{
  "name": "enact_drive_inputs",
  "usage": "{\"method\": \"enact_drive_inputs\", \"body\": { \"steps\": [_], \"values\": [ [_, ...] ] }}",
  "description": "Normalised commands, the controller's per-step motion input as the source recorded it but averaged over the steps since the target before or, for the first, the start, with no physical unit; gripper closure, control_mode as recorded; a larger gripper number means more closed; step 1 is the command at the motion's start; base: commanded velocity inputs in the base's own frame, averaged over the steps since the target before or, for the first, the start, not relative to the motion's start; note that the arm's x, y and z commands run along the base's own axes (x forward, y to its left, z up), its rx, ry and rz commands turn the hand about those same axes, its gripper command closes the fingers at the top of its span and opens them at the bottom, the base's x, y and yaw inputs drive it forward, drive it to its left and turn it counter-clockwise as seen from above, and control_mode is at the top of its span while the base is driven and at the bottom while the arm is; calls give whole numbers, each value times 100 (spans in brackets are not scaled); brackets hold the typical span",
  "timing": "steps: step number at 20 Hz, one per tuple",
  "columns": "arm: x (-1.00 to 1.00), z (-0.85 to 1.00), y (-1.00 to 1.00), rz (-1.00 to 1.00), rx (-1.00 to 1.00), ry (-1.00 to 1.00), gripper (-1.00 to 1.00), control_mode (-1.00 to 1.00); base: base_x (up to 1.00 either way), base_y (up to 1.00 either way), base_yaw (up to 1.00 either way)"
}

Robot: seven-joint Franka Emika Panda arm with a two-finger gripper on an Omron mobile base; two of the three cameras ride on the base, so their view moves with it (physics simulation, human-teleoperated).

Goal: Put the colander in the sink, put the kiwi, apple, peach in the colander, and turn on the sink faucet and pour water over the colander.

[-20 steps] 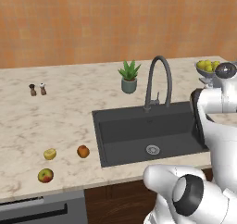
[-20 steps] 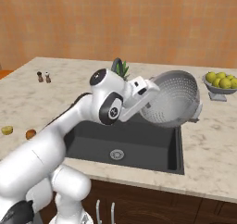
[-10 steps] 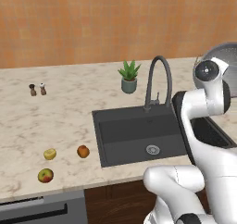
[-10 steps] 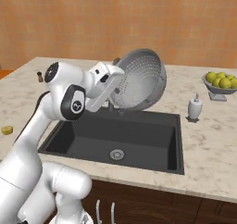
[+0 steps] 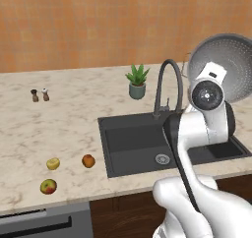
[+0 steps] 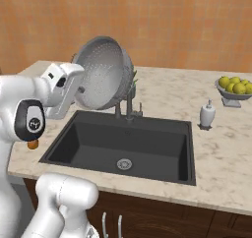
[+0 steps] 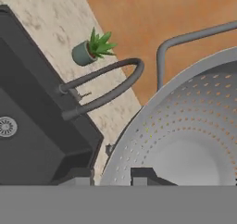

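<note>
**Right base view: colander held tilted in the air above the sink**

The colander (image 6: 102, 74) hangs on its side over the back left part of the sink (image 6: 98, 148), its open bowl turned toward 8 o'clock and its rim high above the surface (image 6: 221, 163). The jaws are nearly shut, pinched on the colander's rim at its lower left edge, where the white hand meets the metal. The sink faucet (image 6: 129, 100) rises just behind the colander, its arch partly hidden by the bowl. A soap dispenser (image 6: 207, 115) stands at 3 o'clock from the basin, and a grey stemmed bowl of yellow-green fruit (image 6: 233, 89) sits farther back toward 2 o'clock. The silver drain (image 6: 124, 163) lies in the floor of the basin.

In the left base view the colander (image 5: 224, 65) shows behind the wrist at 2 o'clock from the sink (image 5: 130, 143). Well apart from it, on the surface at 9 o'clock from the basin, lie the kiwi (image 5: 53, 163), the peach (image 5: 88, 161) and, nearer the front edge, the apple (image 5: 48, 186). A potted plant (image 5: 137, 82) stands behind the basin, and two small shakers (image 5: 40, 95) stand far off at 10 o'clock.

In the hand view the perforated bowl (image 7: 185, 140) lies close to the camera, with the faucet (image 7: 104, 86) and plant (image 7: 91, 49) beyond it.
</note>
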Motion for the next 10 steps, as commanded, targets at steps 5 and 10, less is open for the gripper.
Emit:
{"method": "enact_drive_inputs", "body": {
  "steps": [5,10],
  "values": [
    [0,0,100,33,-1,4,100,-100,0,0,0],
    [1,0,100,36,-3,3,100,-100,0,0,0]
  ]
}}
